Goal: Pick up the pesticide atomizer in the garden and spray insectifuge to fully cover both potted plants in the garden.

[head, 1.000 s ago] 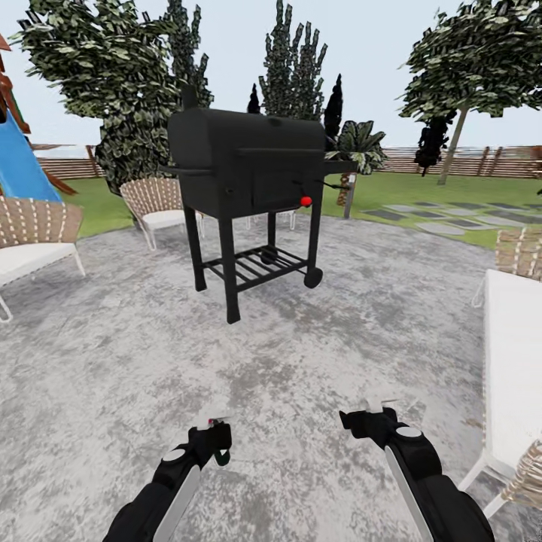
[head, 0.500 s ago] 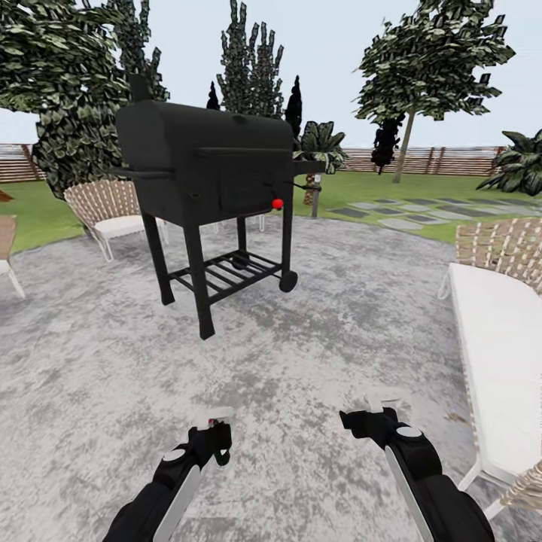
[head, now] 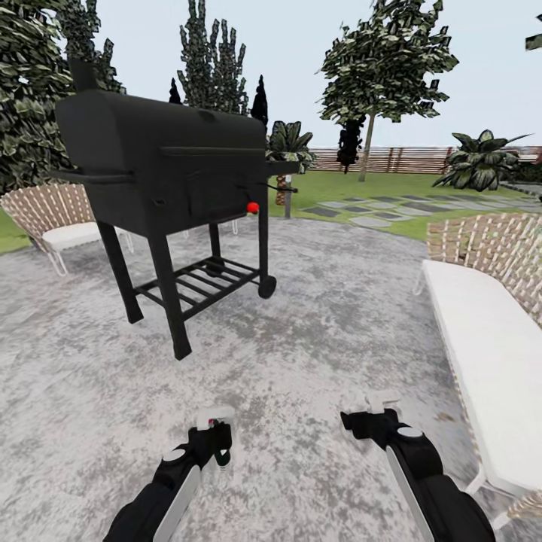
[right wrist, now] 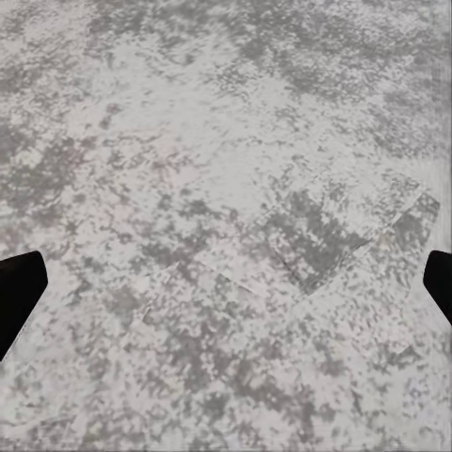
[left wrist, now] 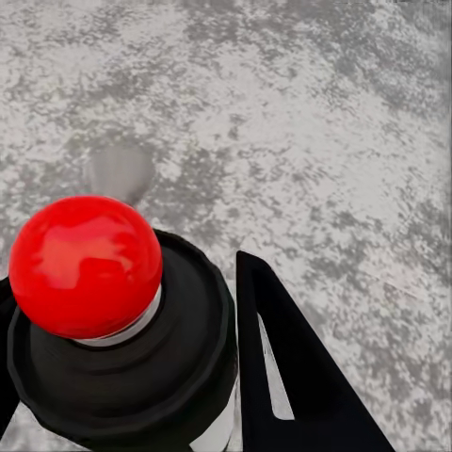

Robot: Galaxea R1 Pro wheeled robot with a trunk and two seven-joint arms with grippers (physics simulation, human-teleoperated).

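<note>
My left gripper (head: 215, 435) is low over the grey patio (head: 324, 324) and is shut on the pesticide atomizer (head: 215, 416). In the left wrist view the atomizer (left wrist: 89, 268) shows a red round top on a dark body, clamped between the black fingers (left wrist: 278, 367). My right gripper (head: 376, 412) hangs open beside it over bare paving, its fingertips (right wrist: 19, 297) wide apart with nothing between them. The two potted plants are out of view.
A black barbecue grill (head: 165, 165) on legs stands ahead to the left. A long wicker seat with a white cushion (head: 482, 339) runs along the right. A wicker chair (head: 53, 218) sits far left. Beyond are lawn, a palm (head: 290, 143), a broad-leaved bush (head: 482, 162) and the wooden fence (head: 391, 159).
The whole view has swung to the right: the grill and chair slid left in the picture and the long seat came further in. Both arms keep their pose.
</note>
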